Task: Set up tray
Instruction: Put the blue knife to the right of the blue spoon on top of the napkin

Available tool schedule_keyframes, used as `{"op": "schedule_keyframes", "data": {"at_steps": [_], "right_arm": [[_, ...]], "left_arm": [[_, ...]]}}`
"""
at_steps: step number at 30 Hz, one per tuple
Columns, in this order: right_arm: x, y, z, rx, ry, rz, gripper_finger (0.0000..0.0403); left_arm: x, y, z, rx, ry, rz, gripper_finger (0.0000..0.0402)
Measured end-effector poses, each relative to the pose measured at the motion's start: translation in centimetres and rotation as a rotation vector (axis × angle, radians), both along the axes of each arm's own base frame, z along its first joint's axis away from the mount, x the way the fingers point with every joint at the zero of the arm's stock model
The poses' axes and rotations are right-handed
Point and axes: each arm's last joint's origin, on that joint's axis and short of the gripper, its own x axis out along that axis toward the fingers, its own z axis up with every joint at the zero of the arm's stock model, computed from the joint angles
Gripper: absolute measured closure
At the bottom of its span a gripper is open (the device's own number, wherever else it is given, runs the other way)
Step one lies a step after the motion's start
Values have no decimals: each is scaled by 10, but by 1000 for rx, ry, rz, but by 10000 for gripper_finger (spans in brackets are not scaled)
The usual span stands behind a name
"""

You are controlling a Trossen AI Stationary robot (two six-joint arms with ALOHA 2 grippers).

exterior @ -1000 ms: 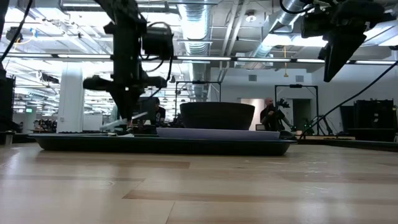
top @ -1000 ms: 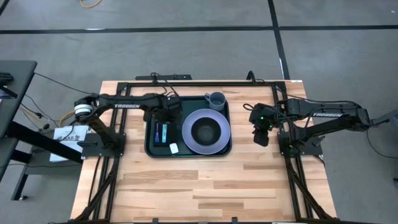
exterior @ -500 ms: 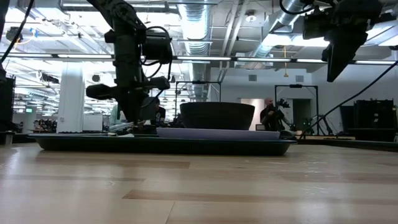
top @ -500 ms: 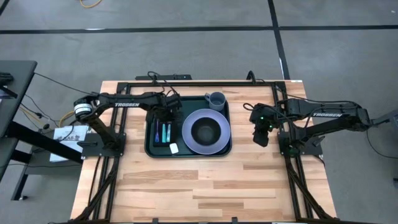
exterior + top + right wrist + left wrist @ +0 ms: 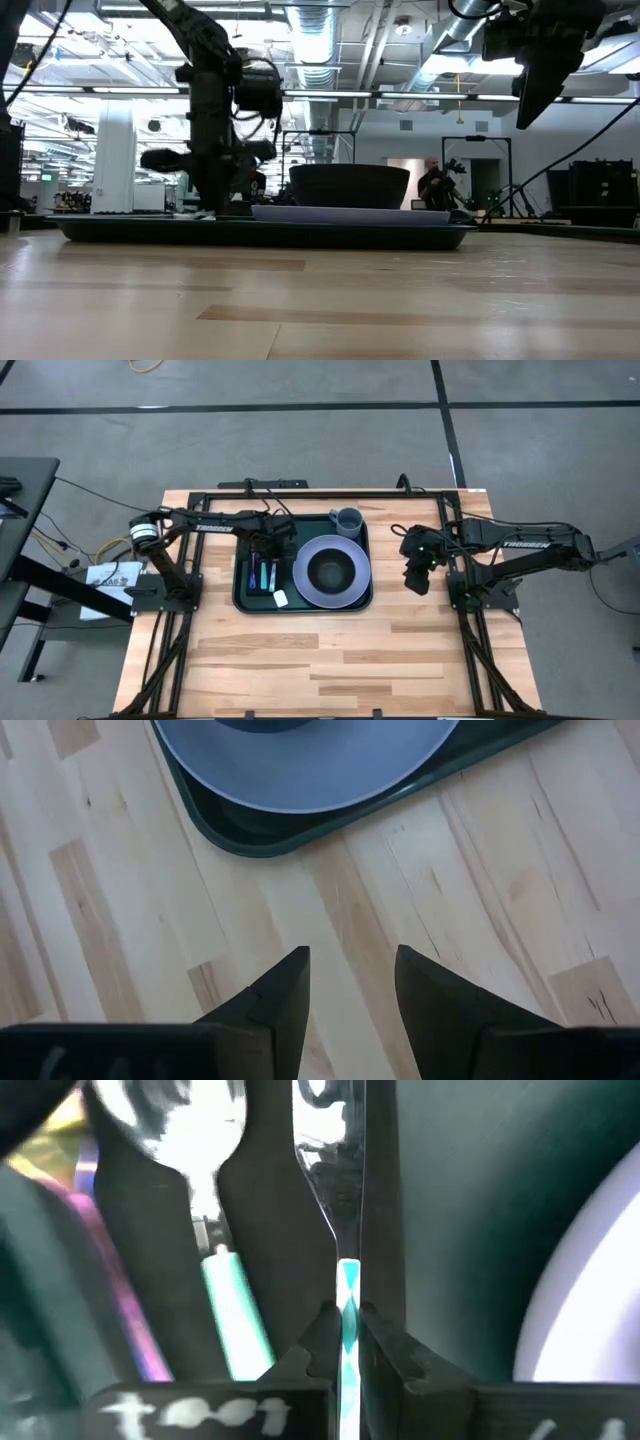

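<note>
Near the table's far edge sits the tray [image 5: 240, 598], stiff plastic, probably light; grab its raised rim. Over its left side, the left end effector [image 5: 345, 1342] pinches a thin striped knife [image 5: 347, 1295]. The right end effector [image 5: 350, 980] waits open beside the tray.

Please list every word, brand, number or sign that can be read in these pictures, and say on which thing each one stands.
"TROSSEN": in white on the left arm, high view.
"TROSSEN": in white on the right arm, high view.
White paper sheet beside the table's left edge: dark print, too small to read.
White marks on the left wrist camera's lower edge: too blurred to read.
</note>
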Motion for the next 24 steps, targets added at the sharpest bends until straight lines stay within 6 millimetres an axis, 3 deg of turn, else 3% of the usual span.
{"op": "schedule_keyframes", "data": {"at_steps": [9, 15, 21, 24], "right_arm": [[0, 0, 0, 1, 1, -2, 265], [0, -1, 0, 1, 3, -8, 265], [-1, -4, 0, 0, 4, -26, 265], [-1, -6, 0, 0, 4, -33, 265]], "left_arm": [[5, 3, -15, -29, 17, 13, 400], [3, 4, -16, -16, 46, 63, 369], [2, 7, -16, -17, 45, 81, 395], [2, 7, -16, -20, 43, 89, 388]]}}
